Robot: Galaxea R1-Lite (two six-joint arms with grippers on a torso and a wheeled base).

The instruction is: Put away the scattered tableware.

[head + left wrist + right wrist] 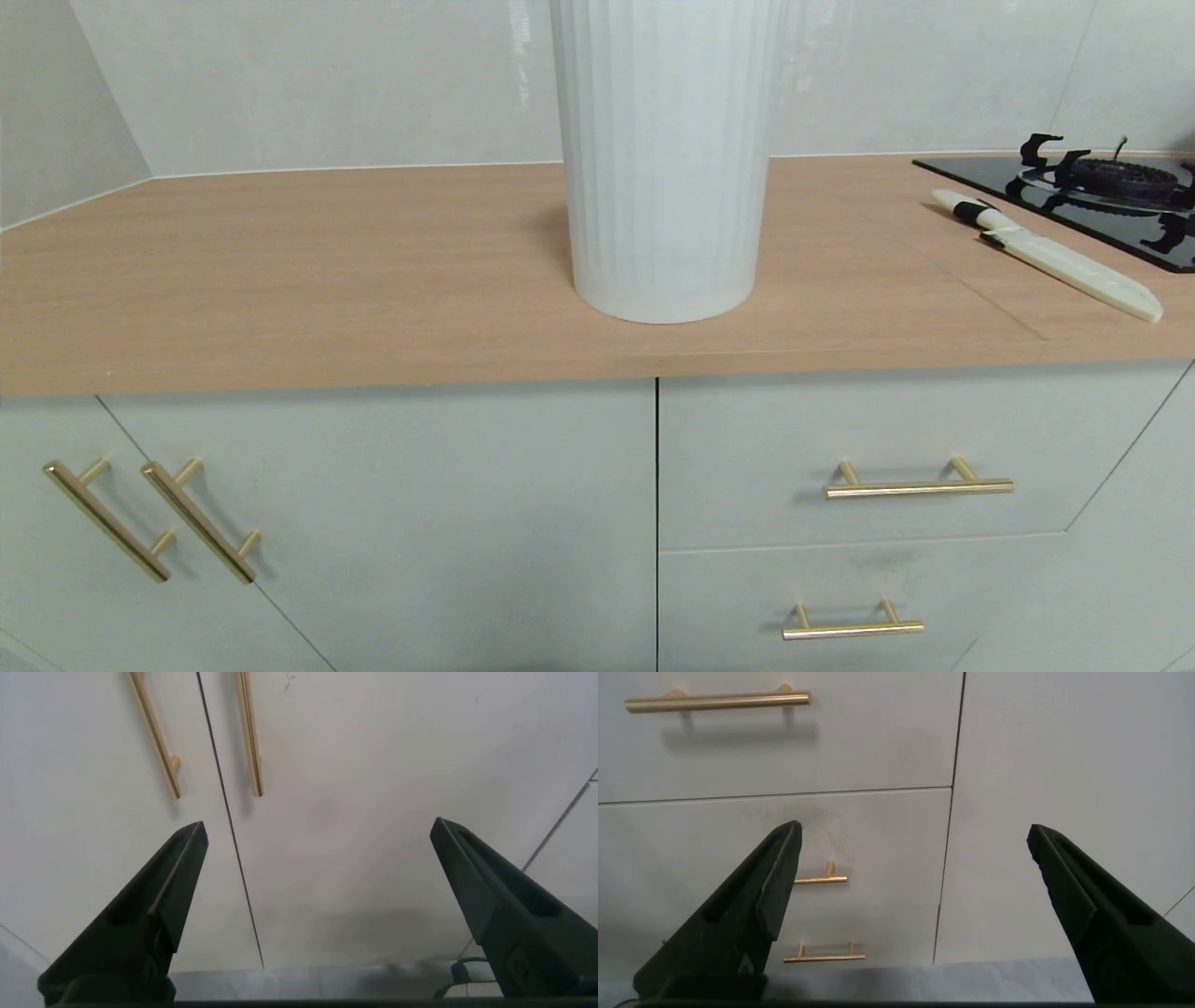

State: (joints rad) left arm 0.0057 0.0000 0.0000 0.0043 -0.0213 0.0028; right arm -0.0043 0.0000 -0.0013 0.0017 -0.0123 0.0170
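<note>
Left claw [318, 826] stands wide open with nothing between its two dark fingers [140, 915]. It faces the pale cupboard doors [374, 812] under the bench, where two gold door handles [248, 733] sit on either side of the seam between the doors. Right claw [912, 829] is spread just as wide and has hold of nothing. In front of it are the pale drawers [785, 756], stacked one above another, with gold drawer handles [717, 702] on their fronts.

From the head view, the wooden bench [280, 271] runs the whole width, with a pale wall behind it. A knife [1050, 254] lies flat on the bench at the right end, just beside the front edge of the black hob [1102, 187]. The knife is cream-coloured with a black band near the handle. Its handle points towards the back wall and its tip towards the front right. A tall white ribbed pot [665, 168] stands upright near the middle of the bench, well apart from the knife, and its top runs past the upper edge of the view. Below the bench, the doors with slanting handles are on the left and the drawers with level handles are on the right.
</note>
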